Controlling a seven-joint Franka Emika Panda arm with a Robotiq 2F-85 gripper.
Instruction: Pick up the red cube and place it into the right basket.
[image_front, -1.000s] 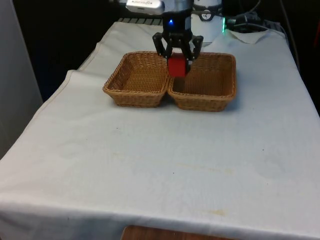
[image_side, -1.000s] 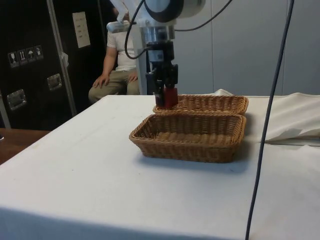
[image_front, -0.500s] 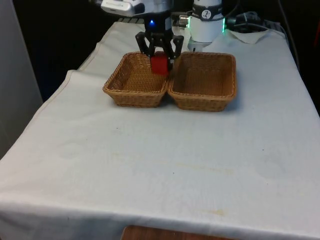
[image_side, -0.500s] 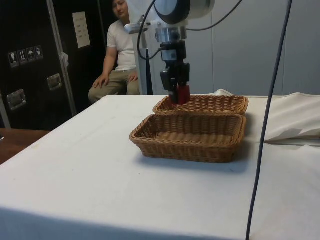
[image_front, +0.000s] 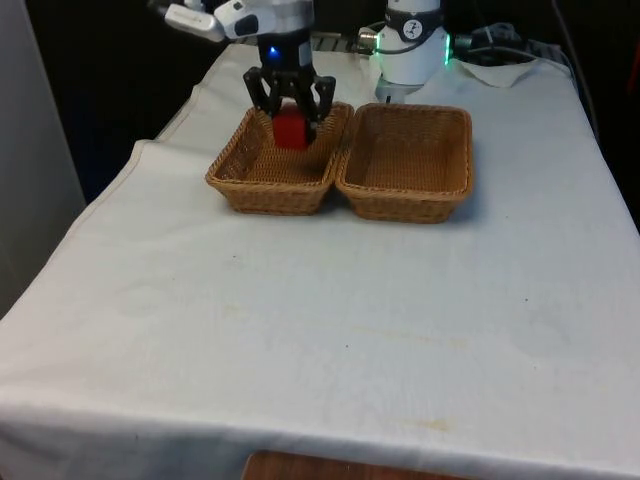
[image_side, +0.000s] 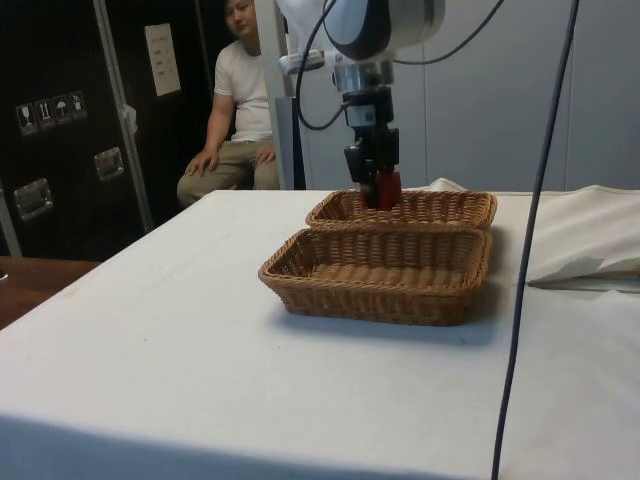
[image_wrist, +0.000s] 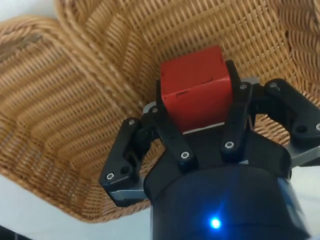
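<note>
Over the basket on the front view's left, the gripper clamps the cube; release remains.

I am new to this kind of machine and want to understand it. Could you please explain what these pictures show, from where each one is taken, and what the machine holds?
This is a white robot arm ending in a black two-finger gripper. One camera looks across the table, a second looks from the table's side, and a third sits on the wrist looking down past the gripper. On the white tablecloth two brown woven wicker baskets stand side by side, touching. The gripper is shut on a small red cube and holds it above the basket on the front view's left; the wrist view shows wicker beneath the cube. The basket on the front view's right has nothing in it. In the side view, a person in a white shirt sits behind the table.
</note>
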